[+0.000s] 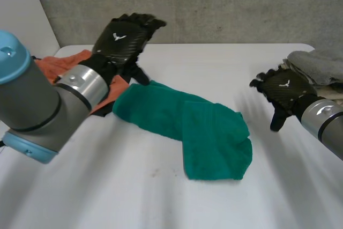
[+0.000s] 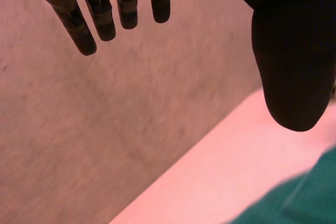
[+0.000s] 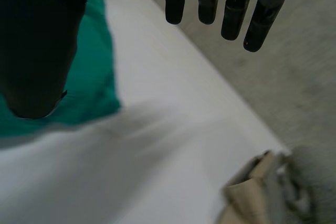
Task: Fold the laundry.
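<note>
green towel [image 1: 203, 132] lies half folded; left hand [image 1: 124, 37] and right hand [image 1: 284, 87] flank it, fingers straight, empty; next probably means grasping an end.

- We log a white desk [image 1: 161, 197] carrying three lots of laundry.
- The green towel [image 1: 203, 132] lies mid-desk, one end doubled over.
- The orange cloth [image 1: 59, 65] lies at the far left.
- A pile of grey and beige cloths [image 1: 321, 68] lies at the far right.

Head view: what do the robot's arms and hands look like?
The left hand and right hand are black with a woven-look back plate bearing a small white winged emblem. Each sits on a silver wrist ring. The left arm is a thick grey tube with light-blue caps.
</note>
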Tool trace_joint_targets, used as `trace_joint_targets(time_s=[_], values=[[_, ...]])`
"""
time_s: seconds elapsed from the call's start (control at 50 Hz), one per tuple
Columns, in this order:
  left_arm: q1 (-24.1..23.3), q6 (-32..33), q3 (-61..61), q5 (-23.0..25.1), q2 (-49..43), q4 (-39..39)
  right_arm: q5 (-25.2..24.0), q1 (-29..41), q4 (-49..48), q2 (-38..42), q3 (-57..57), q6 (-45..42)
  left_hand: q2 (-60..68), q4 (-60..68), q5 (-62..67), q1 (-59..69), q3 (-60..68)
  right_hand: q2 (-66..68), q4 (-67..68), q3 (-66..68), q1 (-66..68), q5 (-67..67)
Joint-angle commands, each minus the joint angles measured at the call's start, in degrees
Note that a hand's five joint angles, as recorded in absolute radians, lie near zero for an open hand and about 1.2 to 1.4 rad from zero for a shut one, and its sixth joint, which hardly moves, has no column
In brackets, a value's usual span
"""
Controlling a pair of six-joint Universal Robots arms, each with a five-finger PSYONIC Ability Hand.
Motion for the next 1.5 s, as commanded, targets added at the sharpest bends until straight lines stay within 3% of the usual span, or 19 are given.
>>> trace_joint_targets(time_s=[0.02,0.14,0.3,0.58,0.66,0.7,0.74,0.8,0.92,1.0,1.06,1.2,1.36,1.4,1.42,1.46,1.5], values=[[5.8,14.6,4.6,-0.1,-9.8,-5.0,3.6,7.3,14.7,-1.1,-3.3,3.3,1.5,1.7,0.6,2.3,1.1,-2.5,-3.3,-2.0,-1.4,-3.6],[7.6,21.9,11.9,0.2,-20.3,-12.5,5.9,15.8,11.6,-0.8,-0.7,4.3,2.8,3.1,2.0,3.7,2.4,-2.5,-3.3,-2.0,-1.4,-3.6],[7.6,22.6,19.0,-0.2,-28.0,-15.4,10.9,23.0,-0.6,0.7,5.0,2.9,12.2,12.4,11.4,13.1,11.8,-2.5,-3.3,-2.0,-1.4,-3.6],[7.2,23.9,24.0,-0.8,-35.7,-15.4,12.0,23.9,-7.9,7.9,6.7,-3.4,21.3,21.5,20.5,22.1,20.9,6.1,5.3,6.7,7.2,5.0],[6.7,25.2,24.9,-1.9,-36.6,-15.4,12.1,23.8,-9.2,9.7,6.1,-4.3,45.3,45.5,44.5,46.2,44.9,28.9,28.1,29.5,30.1,27.9],[6.0,26.0,25.0,-2.6,-36.4,-15.3,12.8,23.6,-9.8,10.2,5.4,-4.8,61.7,61.9,60.8,62.5,61.3,48.8,48.0,49.4,49.9,47.7],[5.6,27.0,24.8,-3.1,-36.0,-15.1,13.9,23.6,-10.4,10.3,4.8,-5.7,68.1,68.3,67.2,68.9,67.7,67.3,66.5,67.9,68.5,66.3],[4.6,28.7,24.1,-4.5,-34.0,-14.7,16.3,23.4,-10.6,9.5,3.5,-6.1,68.1,68.3,67.2,68.9,67.7,67.5,66.7,68.0,68.6,66.4],[3.8,29.5,20.0,-9.5,-26.6,-14.6,17.6,16.3,-10.3,3.3,1.8,-5.4,68.1,68.3,67.2,68.9,67.7,67.5,66.7,68.0,68.6,66.4],[3.6,29.8,14.2,-12.6,-18.3,-14.7,17.1,8.7,-9.6,-3.8,-0.1,-4.6,68.1,68.3,67.2,68.9,67.7,67.5,66.7,68.0,68.6,66.4],[3.5,29.8,7.6,-13.6,-10.8,-14.7,15.9,6.0,-8.5,-4.2,-1.1,-4.0,68.1,68.3,67.2,68.9,67.7,67.5,66.7,68.0,68.6,66.4],[1.5,30.0,-10.1,-13.9,3.8,-15.2,11.6,-3.9,10.6,-4.9,-4.6,-6.6,68.1,68.3,67.2,68.9,67.7,67.5,66.7,68.0,68.6,66.4],[-3.1,30.0,-19.8,-13.8,7.1,-18.2,7.3,-9.3,27.4,-4.2,-1.9,-21.3,68.1,68.3,67.2,68.9,67.7,67.5,66.7,68.0,68.6,66.4],[-3.5,30.0,-19.9,-13.9,7.1,-19.7,7.2,-9.3,28.8,-4.2,-1.7,-23.2,58.2,58.5,57.4,59.1,57.8,67.5,66.7,68.0,68.6,66.4],[-3.4,30.2,-19.2,-14.0,6.9,-20.8,7.0,-9.2,28.6,-4.2,-2.1,-23.7,38.7,38.9,37.9,39.5,38.3,43.7,42.9,44.3,44.8,42.6],[-3.3,30.3,-18.3,-14.1,6.9,-21.4,7.0,-8.9,27.1,-4.2,-2.5,-23.0,18.2,18.5,17.4,19.1,17.8,4.1,3.3,4.7,5.3,3.0],[-2.9,30.3,-16.2,-14.4,7.1,-21.2,7.2,-8.8,23.8,-4.2,-3.5,-21.1,8.6,8.8,7.8,9.4,8.2,-2.5,-3.3,-2.0,-1.4,-3.6]])
